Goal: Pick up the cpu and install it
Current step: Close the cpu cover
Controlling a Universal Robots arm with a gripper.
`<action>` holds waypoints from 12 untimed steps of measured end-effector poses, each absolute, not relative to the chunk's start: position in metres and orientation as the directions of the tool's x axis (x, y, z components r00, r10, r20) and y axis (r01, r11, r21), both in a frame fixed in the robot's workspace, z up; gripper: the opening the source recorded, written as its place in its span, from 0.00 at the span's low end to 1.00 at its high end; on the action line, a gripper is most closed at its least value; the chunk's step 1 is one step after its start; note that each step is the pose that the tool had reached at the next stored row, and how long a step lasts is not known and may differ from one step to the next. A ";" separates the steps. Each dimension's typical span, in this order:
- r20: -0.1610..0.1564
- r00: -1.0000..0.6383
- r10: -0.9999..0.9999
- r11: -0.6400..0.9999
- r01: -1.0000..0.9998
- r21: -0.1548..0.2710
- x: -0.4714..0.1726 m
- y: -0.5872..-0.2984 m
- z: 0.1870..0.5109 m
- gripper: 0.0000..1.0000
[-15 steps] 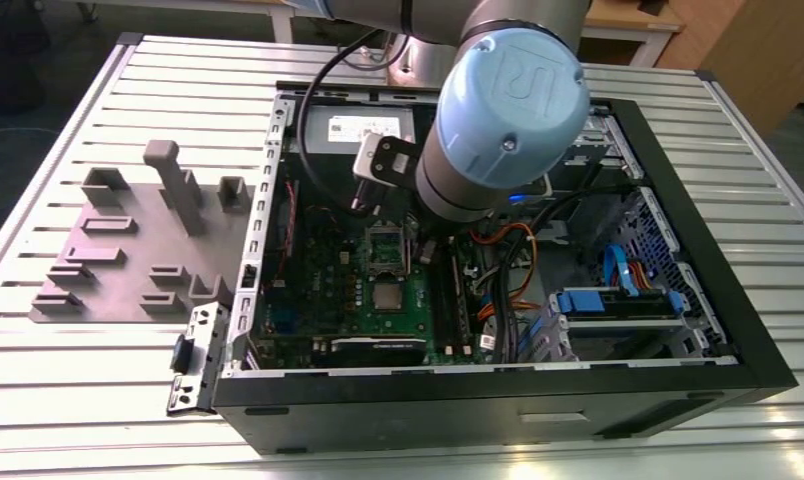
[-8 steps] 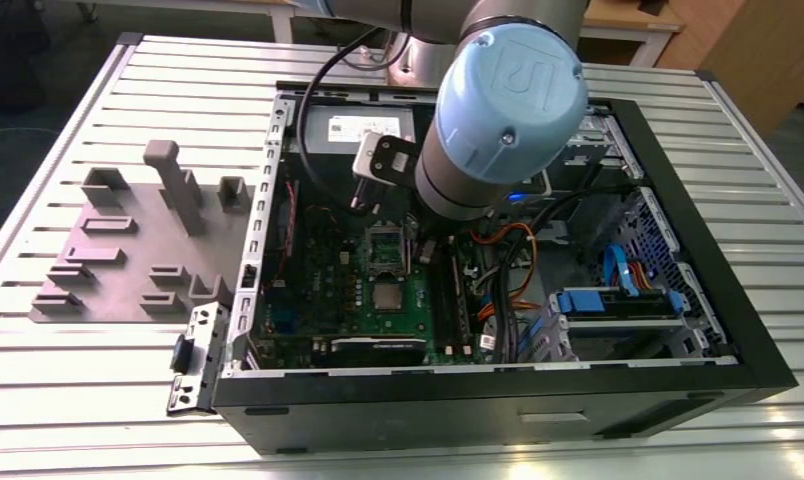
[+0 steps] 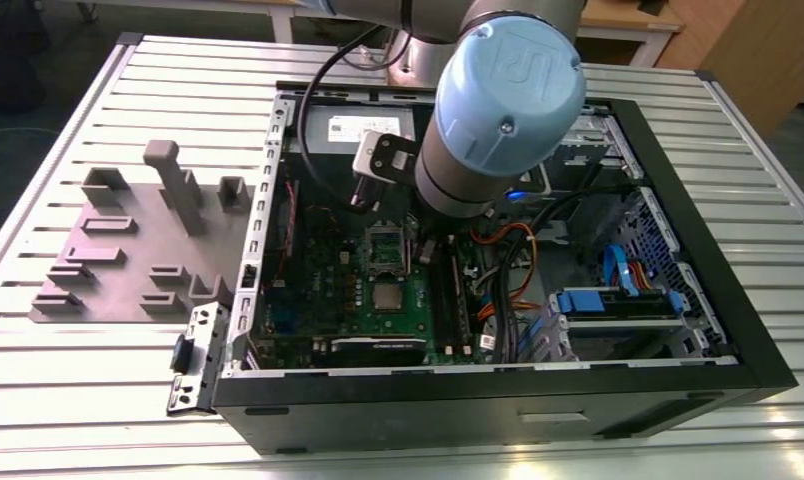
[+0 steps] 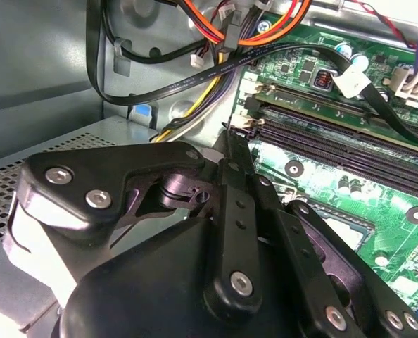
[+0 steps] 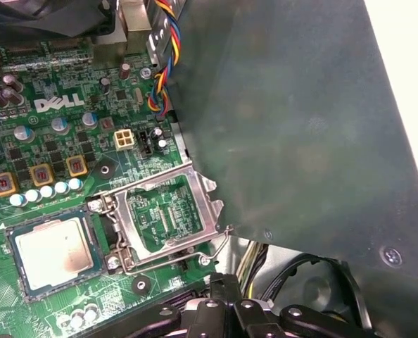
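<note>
The cpu is a flat silvery square lying in its socket on the green board, and it is also seen as the cpu in the exterior view. Beside it the metal socket frame stands swung open, with its wire lever out to the side. My gripper is shut with nothing visible in it. It hangs low inside the case over the board, beside the memory slots. In the first wrist view my gripper has its tip close to the lever's end, apart from the cpu.
The open black computer case lies on a slatted table. Its dark wall stands close to the socket. Cable bundles and a blue drive bay crowd the exterior view's right. A grey fixture sits at the exterior view's left.
</note>
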State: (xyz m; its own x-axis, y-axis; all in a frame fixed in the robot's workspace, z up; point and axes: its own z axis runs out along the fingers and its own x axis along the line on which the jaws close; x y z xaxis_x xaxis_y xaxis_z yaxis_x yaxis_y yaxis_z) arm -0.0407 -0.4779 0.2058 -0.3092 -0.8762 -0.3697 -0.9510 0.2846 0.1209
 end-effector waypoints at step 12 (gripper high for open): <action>-0.371 -0.309 -0.876 0.285 -0.951 0.121 -0.041 -0.474 0.204 0.11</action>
